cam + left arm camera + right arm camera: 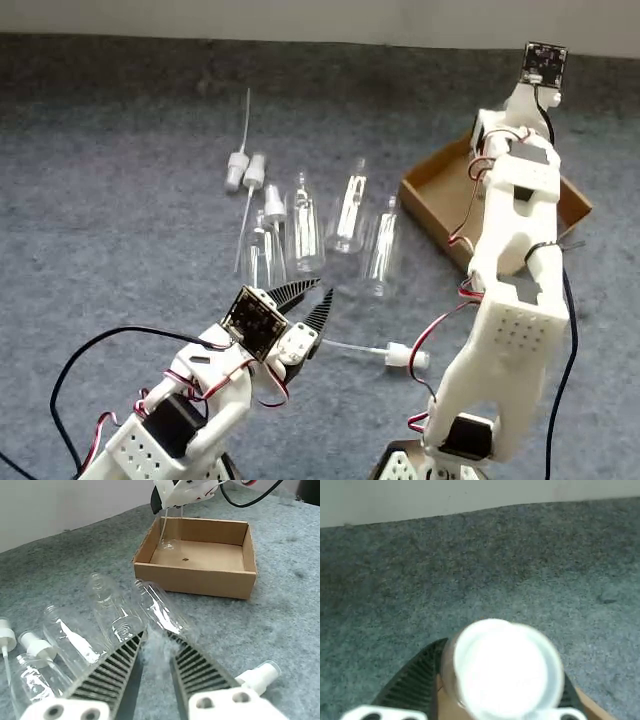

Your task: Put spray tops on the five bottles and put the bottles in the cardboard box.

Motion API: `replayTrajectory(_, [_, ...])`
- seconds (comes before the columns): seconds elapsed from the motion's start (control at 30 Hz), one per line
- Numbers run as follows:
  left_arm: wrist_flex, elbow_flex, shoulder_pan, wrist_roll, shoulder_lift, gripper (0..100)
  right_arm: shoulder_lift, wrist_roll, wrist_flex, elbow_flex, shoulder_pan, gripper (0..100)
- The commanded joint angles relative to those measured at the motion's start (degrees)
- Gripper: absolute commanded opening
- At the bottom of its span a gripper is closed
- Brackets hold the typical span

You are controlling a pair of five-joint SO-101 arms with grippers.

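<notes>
The right tool (167, 507) grips a clear plastic bottle with white spray top (169, 542), hanging inside the brown cardboard box (200, 582) by the right edge of the worktop (120, 180). Probably light, slick, crushable: hold near the neck. The left tool (322, 290) is shut and empty.

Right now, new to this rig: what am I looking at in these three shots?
Two small robot arms stand at a table covered in grey felt. One picture looks down from a fixed camera; the other two come from a camera on each arm's wrist. The left gripper is shut and empty, close to clear bottles lying on the felt, with loose spray tops nearby. The right gripper hangs over the cardboard box, shut on a capped bottle.
</notes>
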Motion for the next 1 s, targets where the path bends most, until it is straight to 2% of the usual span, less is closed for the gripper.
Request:
replayTrajectory(0.0, [0.2,1.2,-0.6,0.1,-0.3,1,-0.4,0.8,-1.7,-5.8,0.7,6.9])
replayTrajectory(0.2, [0.2,1.2,-0.6,0.1,-0.2,1,0.2,9.0,-1.6,-5.9,0.9,7.0])
replayTrajectory(0.4, [0.2,1.2,-0.6,0.1,-0.2,1,0.3,9.2,-1.5,-5.8,1.0,7.5])
replayTrajectory(0.6, [0.2,1.2,-0.6,0.1,-0.2,1,0.3,9.1,6.2,-6.1,0.7,20.4])
replayTrajectory(0.97, [0.2,1.2,-0.6,0.1,-0.2,1,0.0,9.0,13.8,-6.2,0.8,21.3])
